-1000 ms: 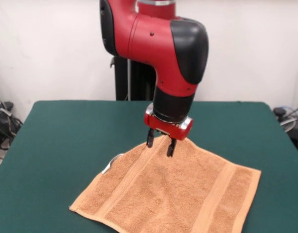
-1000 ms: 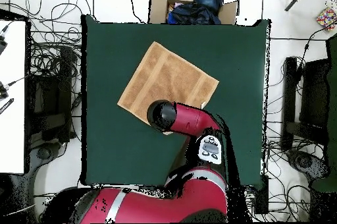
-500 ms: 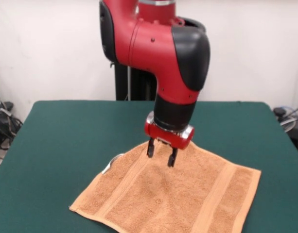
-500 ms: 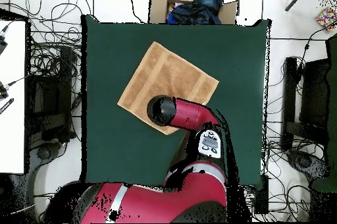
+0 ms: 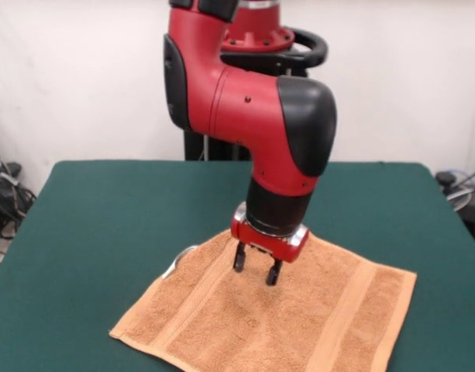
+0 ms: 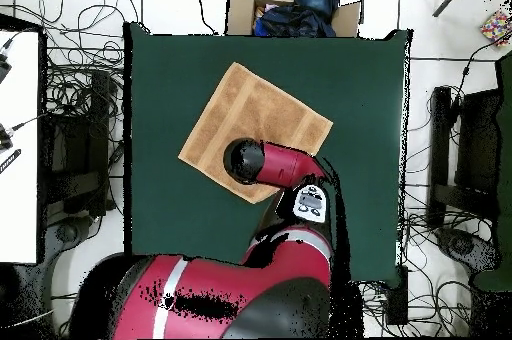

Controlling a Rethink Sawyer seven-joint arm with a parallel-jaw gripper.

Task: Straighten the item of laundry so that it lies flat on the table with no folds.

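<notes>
The orange-tan towel (image 5: 283,318) lies spread on the dark green table (image 5: 105,209), turned like a diamond, with band stripes near two edges and a small white tag (image 5: 175,263) at its left edge. It also shows in the overhead view (image 6: 250,111) on the table (image 6: 170,216). My gripper (image 5: 254,269) hangs over the towel's far part, fingers fully open and holding nothing, tips just above or touching the cloth. In the overhead view the arm hides the gripper.
A cardboard box with dark cloth (image 6: 295,6) stands just past the table's far edge in the overhead view. Cables (image 5: 5,194) lie on the floor beside the table.
The arm has moved the gripper forward over the towel toward the camera and slightly lower. The towel has not visibly moved.
</notes>
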